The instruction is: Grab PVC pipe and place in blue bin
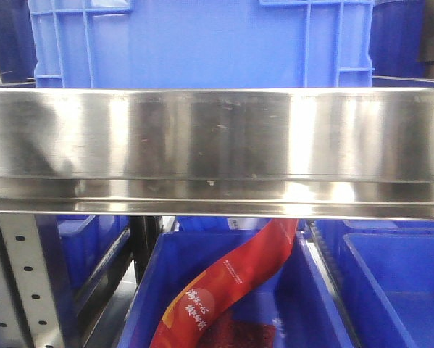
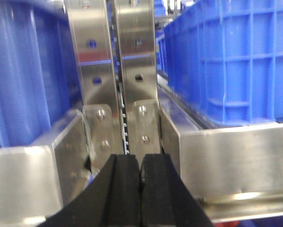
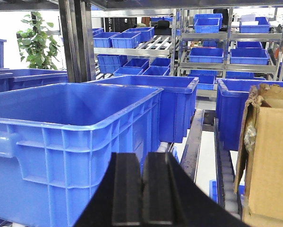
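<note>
No PVC pipe shows in any view. A large blue bin [image 3: 61, 142] fills the left of the right wrist view, its inside showing over the near wall. My right gripper [image 3: 142, 158] sits just right of that bin's corner, its black fingers pressed together with nothing between them. In the left wrist view my left gripper [image 2: 140, 161] is shut and empty, pointing at the steel rack uprights [image 2: 132, 71]. The front view shows neither gripper, only a blue bin [image 1: 202, 43] above a steel shelf beam [image 1: 217, 145].
A cardboard box [image 3: 269, 156] stands close at the right gripper's right. Several more blue bins [image 3: 169, 104] sit on roller racks behind. A bin below the beam holds a red packet [image 1: 231, 290]. Blue bins [image 2: 235, 56] flank the left gripper's rack.
</note>
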